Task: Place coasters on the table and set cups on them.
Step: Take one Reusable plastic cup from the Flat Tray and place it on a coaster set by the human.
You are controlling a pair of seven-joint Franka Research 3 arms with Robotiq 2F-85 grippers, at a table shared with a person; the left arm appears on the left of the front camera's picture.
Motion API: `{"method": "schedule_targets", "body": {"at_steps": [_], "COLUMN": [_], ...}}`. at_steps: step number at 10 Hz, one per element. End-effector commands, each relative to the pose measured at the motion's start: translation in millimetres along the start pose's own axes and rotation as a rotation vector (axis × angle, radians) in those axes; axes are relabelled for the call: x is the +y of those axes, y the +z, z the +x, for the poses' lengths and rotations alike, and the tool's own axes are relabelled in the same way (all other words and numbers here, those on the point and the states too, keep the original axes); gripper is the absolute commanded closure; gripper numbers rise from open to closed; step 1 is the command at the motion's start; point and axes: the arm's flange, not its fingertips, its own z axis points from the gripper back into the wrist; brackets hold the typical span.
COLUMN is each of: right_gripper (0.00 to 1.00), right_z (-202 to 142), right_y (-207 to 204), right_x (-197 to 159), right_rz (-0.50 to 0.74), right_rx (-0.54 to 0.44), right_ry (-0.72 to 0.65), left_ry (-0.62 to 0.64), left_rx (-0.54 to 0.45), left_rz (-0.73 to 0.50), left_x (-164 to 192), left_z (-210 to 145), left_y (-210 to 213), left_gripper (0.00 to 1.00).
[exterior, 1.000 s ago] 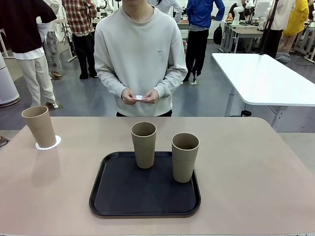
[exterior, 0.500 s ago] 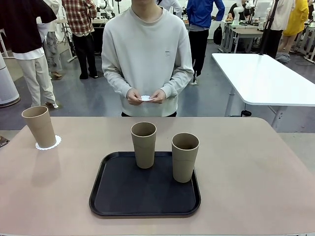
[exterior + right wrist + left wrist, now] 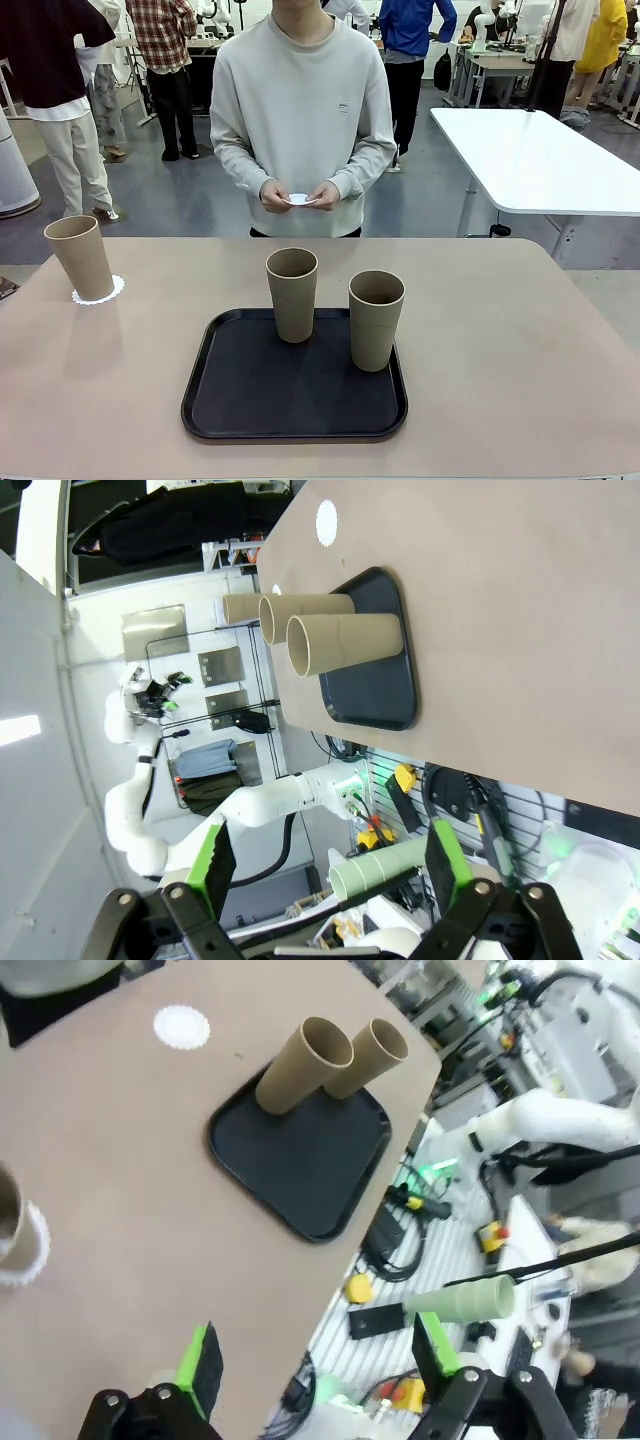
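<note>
Tabletop first: the large beige-tan table [image 3: 520, 340] with rounded corners fills my front view, with a white table [image 3: 540, 150] on the grey floor behind it at right and people standing about the room; a black rectangular tray [image 3: 250, 395] with a raised rim lies on the near middle of the tan surface; it holds two tall tapered matte tan cups, both upright and empty, the left tumbler [image 3: 291, 300] at the tray's far edge and the right tumbler [image 3: 376, 325] a little nearer me, close but apart; a third tumbler [image 3: 80, 260] stands off the tray near the far left corner, on a small round white lacy paper doily [image 3: 100, 291] whose scalloped edge shows round its base; the person [image 3: 300, 100] in a pale grey sweatshirt stands at the far side, pinching a second doily [image 3: 298, 199] between both hands [image 3: 322, 193]; my wrist views give me a bare doily [image 3: 182, 1027] lying flat on the tan surface past the tray, nothing on it; my left gripper [image 3: 318, 1355] hangs over the table's near edge, jaws spread wide with nothing between them; my right gripper [image 3: 330, 865] hangs well back from the tray, equally wide and empty.
</note>
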Motion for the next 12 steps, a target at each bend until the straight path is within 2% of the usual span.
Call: {"method": "schedule_targets", "body": {"at_steps": [1,3,4,5,8,9,12], "right_gripper": [0.0,0.0,0.0,0.0,0.0,0.0,0.0], "right_z": [2,2,2,2,2,2,2], "right_y": [1,1,1,1,1,1,1], "right_x": [0,0,0,0,0,0,0], "right_rz": [0.019,0.019,0.019,0.019,0.019,0.019,0.019], "right_rx": [-0.005,-0.005,-0.005,-0.005,-0.005,-0.005,-0.005], "right_ry": [0.018,0.018,0.018,0.018,0.018,0.018,0.018], "left_ry": [-0.15,-0.296,-0.408,-0.456,-0.568,-0.591,-0.571], "left_rx": [0.077,0.168,0.228,0.254,0.339,0.319,0.166], "left_rz": [0.151,0.266,0.279,0.278,0.14,0.108,-0.019], "left_x": [-26,-47,-49,-46,-15,-4,25], "left_z": [31,73,91,100,115,114,112], "left_y": [-54,-110,-143,-168,-221,-234,-262], "left_gripper": [0.0,0.0,0.0,0.0,0.0,0.0,0.0]}}
